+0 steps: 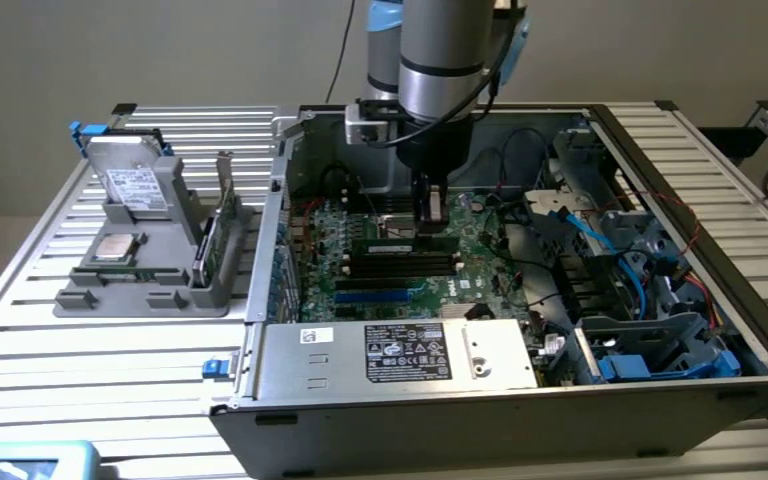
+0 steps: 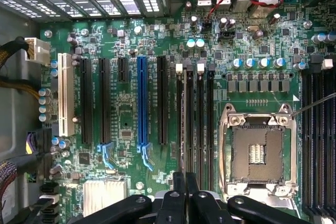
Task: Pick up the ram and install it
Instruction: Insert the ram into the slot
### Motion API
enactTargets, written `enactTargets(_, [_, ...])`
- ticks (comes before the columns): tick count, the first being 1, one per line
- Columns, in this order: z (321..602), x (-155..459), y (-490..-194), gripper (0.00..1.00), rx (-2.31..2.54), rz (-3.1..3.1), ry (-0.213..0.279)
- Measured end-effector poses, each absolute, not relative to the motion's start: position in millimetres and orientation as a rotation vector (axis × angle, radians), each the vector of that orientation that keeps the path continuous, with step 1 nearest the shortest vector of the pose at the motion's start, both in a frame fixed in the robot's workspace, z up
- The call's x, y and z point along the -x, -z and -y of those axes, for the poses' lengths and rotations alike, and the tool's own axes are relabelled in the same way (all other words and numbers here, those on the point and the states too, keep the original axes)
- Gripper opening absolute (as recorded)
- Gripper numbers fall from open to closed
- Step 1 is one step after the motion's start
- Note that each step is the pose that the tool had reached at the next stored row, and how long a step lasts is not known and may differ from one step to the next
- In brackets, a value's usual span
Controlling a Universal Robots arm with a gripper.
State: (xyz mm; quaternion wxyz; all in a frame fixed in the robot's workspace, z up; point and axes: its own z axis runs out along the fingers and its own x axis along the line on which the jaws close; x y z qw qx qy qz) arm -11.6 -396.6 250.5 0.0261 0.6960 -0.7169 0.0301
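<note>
Pincer (image 1: 427, 228), slim and black, closed tight, thin green ram (image 1: 404, 244) directly beneath, standing edgewise on chip-studded motherboard (image 2: 126, 114); grip unclear.

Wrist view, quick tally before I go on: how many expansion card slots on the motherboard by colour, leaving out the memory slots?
white slot: 1
blue slot: 1
black slots: 4 (three long, one short)
Total: 6
</note>
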Motion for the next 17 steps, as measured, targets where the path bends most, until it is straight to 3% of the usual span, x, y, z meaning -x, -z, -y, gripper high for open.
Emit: enactTargets(17, [396.8,11.6,-241.1,0.12,-2.146,2.209,-0.105])
